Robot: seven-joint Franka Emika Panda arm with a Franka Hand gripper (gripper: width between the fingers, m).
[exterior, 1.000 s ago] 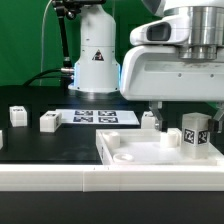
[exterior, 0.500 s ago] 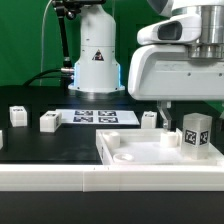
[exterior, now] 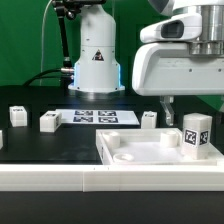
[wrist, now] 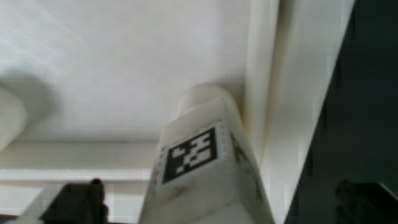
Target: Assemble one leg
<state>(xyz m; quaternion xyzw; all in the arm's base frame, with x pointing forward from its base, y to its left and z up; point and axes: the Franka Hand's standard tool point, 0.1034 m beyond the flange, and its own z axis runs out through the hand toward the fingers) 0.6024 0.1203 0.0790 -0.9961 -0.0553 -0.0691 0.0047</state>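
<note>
1. Found the leg [exterior: 196, 136] standing upright on the white tray [exterior: 130, 158], at its corner toward the exterior view's right, tag facing the camera.
2. Saw the gripper [exterior: 167, 100] hanging above the tray, just beside the leg and apart from it; the jaws stood wide apart.
3. Noted in the wrist view the leg [wrist: 208, 150] close against the tray's raised rim [wrist: 285, 90].
4. Logged four more small white posts on the black table [exterior: 50, 145]: [exterior: 16, 116], [exterior: 49, 121], [exterior: 149, 119].
5. Recorded the marker board [exterior: 97, 117] lying flat behind the tray.
</note>
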